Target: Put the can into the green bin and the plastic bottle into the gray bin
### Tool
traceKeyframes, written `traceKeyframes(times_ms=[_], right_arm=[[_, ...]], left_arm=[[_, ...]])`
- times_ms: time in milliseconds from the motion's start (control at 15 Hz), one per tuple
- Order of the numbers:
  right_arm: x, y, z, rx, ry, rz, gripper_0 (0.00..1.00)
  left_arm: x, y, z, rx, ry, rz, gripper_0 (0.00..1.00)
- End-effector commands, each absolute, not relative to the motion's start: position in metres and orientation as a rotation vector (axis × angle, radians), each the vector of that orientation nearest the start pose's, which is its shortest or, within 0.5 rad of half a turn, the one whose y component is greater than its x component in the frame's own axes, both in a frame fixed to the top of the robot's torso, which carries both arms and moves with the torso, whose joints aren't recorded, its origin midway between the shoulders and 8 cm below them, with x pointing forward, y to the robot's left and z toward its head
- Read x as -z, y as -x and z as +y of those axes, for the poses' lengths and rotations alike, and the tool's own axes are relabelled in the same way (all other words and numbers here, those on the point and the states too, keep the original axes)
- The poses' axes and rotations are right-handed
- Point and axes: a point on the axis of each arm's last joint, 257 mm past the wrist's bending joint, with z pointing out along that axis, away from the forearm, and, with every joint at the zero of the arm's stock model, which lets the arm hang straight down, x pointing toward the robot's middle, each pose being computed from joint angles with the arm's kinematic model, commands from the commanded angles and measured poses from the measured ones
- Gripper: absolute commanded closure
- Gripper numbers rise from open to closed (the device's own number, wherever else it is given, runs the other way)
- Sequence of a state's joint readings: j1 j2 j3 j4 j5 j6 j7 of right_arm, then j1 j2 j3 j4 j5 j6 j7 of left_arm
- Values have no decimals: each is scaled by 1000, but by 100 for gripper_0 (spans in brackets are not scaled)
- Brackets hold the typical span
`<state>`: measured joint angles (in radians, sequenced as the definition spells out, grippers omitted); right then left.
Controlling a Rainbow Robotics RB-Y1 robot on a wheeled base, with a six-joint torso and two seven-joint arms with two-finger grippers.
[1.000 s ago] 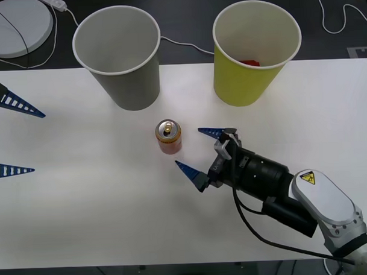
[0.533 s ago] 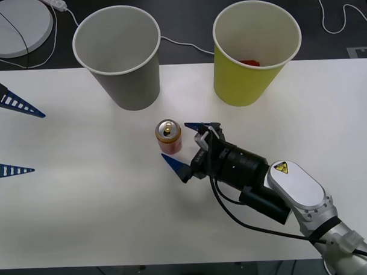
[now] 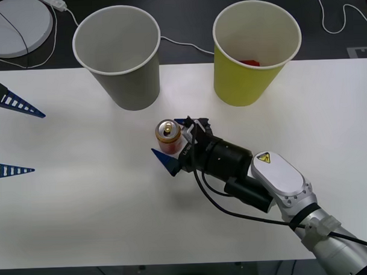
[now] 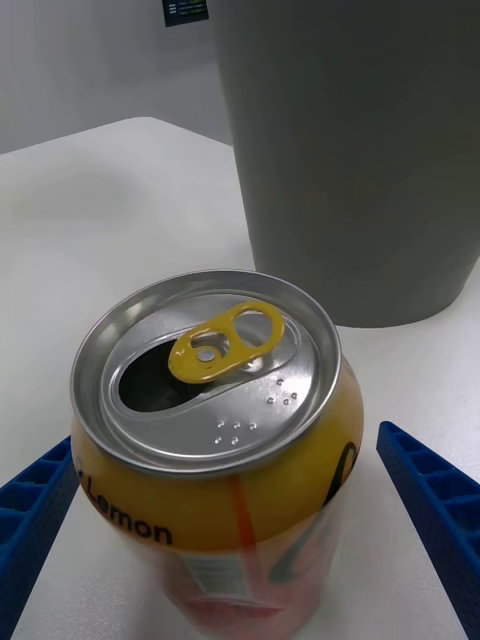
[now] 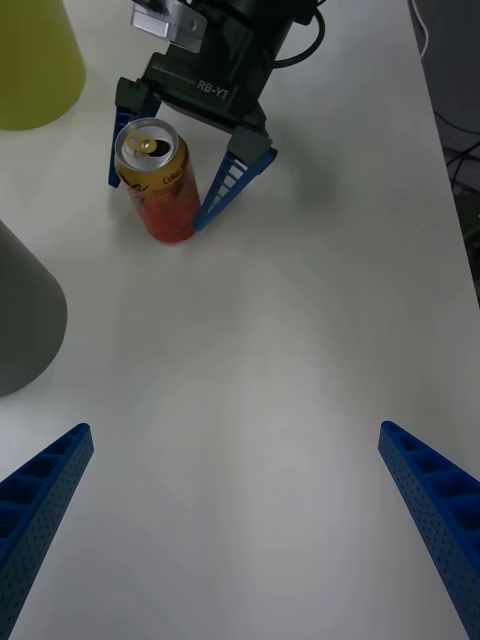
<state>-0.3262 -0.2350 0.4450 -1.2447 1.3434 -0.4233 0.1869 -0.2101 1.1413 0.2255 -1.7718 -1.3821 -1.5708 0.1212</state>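
Observation:
The orange-red can [image 3: 168, 137] stands upright on the white table, in front of the gap between the two cups. My right gripper [image 3: 171, 141] is open and its blue fingers straddle the can, one on each side. Up close, the can [image 4: 215, 440] sits between those fingers [image 4: 430, 510] with the gray bin [image 4: 360, 150] behind it. The gray bin [image 3: 117, 55] stands at the back left, the green bin [image 3: 256, 50] at the back right with something red inside. My left gripper [image 3: 14, 136] waits open at the table's left edge. The plastic bottle is out of view.
A white round disc [image 3: 16, 22] and white cables [image 3: 336, 17] lie on the dark surface behind the table. The left wrist view has the can [image 5: 155, 180], the right gripper [image 5: 175, 175] and open white tabletop [image 5: 300, 400].
My right gripper has moved left across the table and its open fingers now stand on both sides of the can. The can, the cups and the left arm have stayed put.

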Motion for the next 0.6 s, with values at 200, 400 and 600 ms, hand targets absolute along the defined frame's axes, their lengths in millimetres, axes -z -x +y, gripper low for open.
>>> traceKeyframes(times_ms=[200,400,600], right_arm=[[279,-511,31,-451,942,1500,31],[277,-512,32,-450,944,1497,100],[276,-511,34,-453,946,1494,100]], left_arm=[[104,-378,307,200,-1881,1546,0],[104,-378,307,200,-1881,1546,0],[104,-378,307,200,-1881,1546,0]])
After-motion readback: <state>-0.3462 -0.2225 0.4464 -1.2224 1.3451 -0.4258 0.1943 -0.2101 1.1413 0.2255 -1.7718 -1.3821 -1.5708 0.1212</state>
